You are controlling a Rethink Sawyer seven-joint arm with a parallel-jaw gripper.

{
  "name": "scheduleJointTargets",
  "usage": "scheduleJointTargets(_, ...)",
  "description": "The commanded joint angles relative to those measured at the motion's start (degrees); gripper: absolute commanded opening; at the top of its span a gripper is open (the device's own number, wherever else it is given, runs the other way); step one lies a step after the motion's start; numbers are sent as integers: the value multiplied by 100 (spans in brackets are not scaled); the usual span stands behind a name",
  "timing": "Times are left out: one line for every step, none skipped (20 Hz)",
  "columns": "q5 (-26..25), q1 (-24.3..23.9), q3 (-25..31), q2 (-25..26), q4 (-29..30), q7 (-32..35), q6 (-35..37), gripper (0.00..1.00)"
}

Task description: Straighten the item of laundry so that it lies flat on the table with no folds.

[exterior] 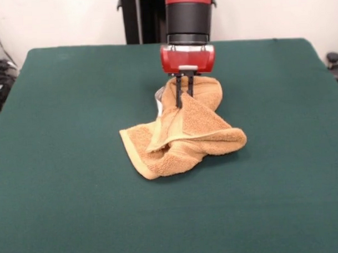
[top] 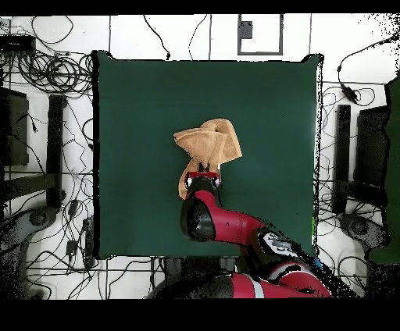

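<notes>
while i watch from the remote console, the gripper (exterior: 184,95) hangs low over the middle of the table (exterior: 65,180), its two thin black fingers (exterior: 179,93) standing close together and pinching a raised fold of the towel (exterior: 183,134). i read the hand as closed on the cloth, since fabric rises right up to the fingers and wraps against them.

front view: towel sits near the table's centre, bunched and twisted, not flat. a peak of terry is drawn up at the gripper, and from there the cloth falls toward the camera in a crumpled heap. a flat woven border band (exterior: 166,129) runs diagonally across the heap, folded over on itself. one lobe of the towel juts to the right of the picture, another corner lies to the lower left, touching the green cloth. a pale bit shows at the left side of the raised part; i cannot tell whether it is the care label.

overhead view: towel (top: 207,144) lies roughly mid-table, irregular in outline, with the red arm (top: 226,226) reaching in from the bottom edge and the gripper (top: 205,173) covering the towel's near part. green cloth shows on all sides of the towel, well apart from every table edge.
</notes>
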Motion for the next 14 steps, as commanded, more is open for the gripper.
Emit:
scheduleJointTargets(576,-89,672,95,-296,1818,-32,0)
scheduleJointTargets(594,-87,672,95,-288,1825,-39,0)
scheduleJointTargets(606,-85,670,95,-280,1828,-51,0)
scheduleJointTargets(618,-84,668,95,-273,1831,-63,0)
scheduleJointTargets(630,-82,666,95,-266,1834,-75,0)
scheduleJointTargets(664,-48,639,74,-238,1862,-179,0)
scheduleJointTargets(697,-13,613,53,-210,1891,-282,0)
scheduleJointTargets(740,-13,638,29,-163,1935,-267,0)
scheduleJointTargets(745,-70,792,-60,-77,1872,259,0)
scheduleJointTargets(864,-71,861,-159,44,1930,501,0)
scheduleJointTargets(1182,69,830,-518,298,1963,1004,0)
scheduleJointTargets(1378,238,721,-836,443,1933,1272,0)
scheduleJointTargets(1573,408,612,-1153,588,1902,1540,0)
scheduleJointTargets(1727,543,493,-1392,674,1858,1795,0)
